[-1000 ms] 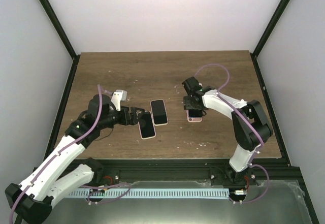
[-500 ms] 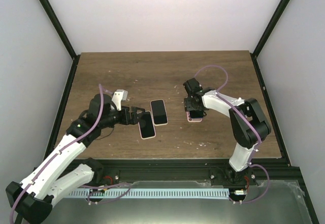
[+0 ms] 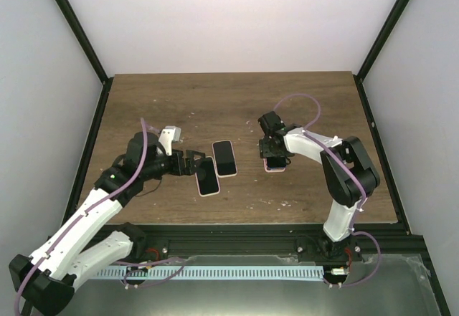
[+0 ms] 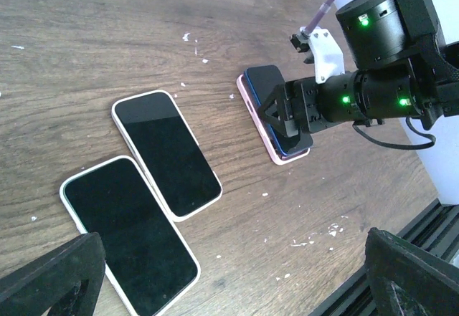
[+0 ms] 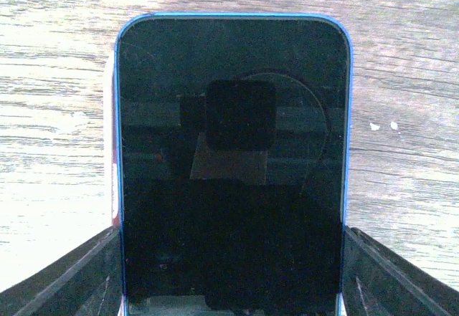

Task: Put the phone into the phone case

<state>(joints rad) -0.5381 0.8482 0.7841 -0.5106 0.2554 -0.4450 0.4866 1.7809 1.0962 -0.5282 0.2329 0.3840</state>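
Right jaws pinch the blue phone (image 5: 233, 158) by its long edges, wrist pitched down, elbow cocked outward. Phone lies on the pink case (image 3: 275, 166) on the counter (image 3: 215, 101); only a rim shows, seating unclear. Left jaws gape wide, arm stretched out well above the counter

You have the phone (image 5: 233, 158) lying face up, right of the table's middle: a black, unlit screen with a thin blue rim and rounded corners. It sits flat on top of the phone case (image 4: 290, 158), its long sides lined up with the case's. The case is pale pink and shows only as a narrow strip along the phone's left edge in the right wrist view. From the left wrist view, pink edging shows along one long side and around the end.
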